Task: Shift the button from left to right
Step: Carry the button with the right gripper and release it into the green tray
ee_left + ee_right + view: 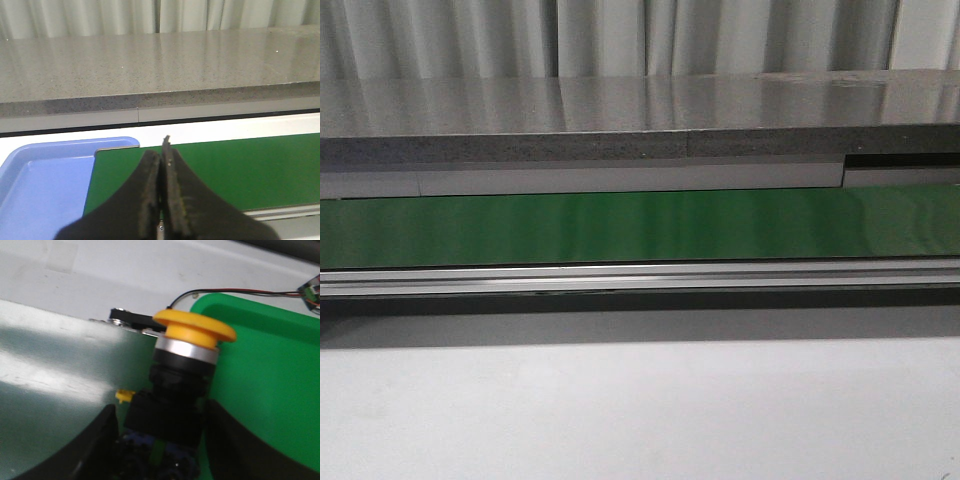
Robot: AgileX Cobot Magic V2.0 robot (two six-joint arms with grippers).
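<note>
The right claw (162, 440) pinches the button (175, 385) by its black body, one dark finger (95, 445) on each side. The button stands nearly upright between them, its yellow-orange cap (195, 327) on top, a silver ring under the cap, and a small yellow tab (124, 396) sticking out of the body. In the right wrist view it hangs over the edge where the green belt (55, 390) meets a green tray (270, 385); whether it touches either cannot be told. Thin red and black wires (235, 290) run along the pale worktop (100, 280) past the tray's rim.

The left claw (161, 200) is pressed together with nothing between its fingers, hovering over the belt (240, 170). A blue tray (45, 185) lies just beside the belt's end.

The front view shows only the belt (640, 225), a metal rail (640, 277) along its near side, a grey stone ledge (620, 120) behind and the white worktop (640, 410) in front; neither claw nor the button appears there.
</note>
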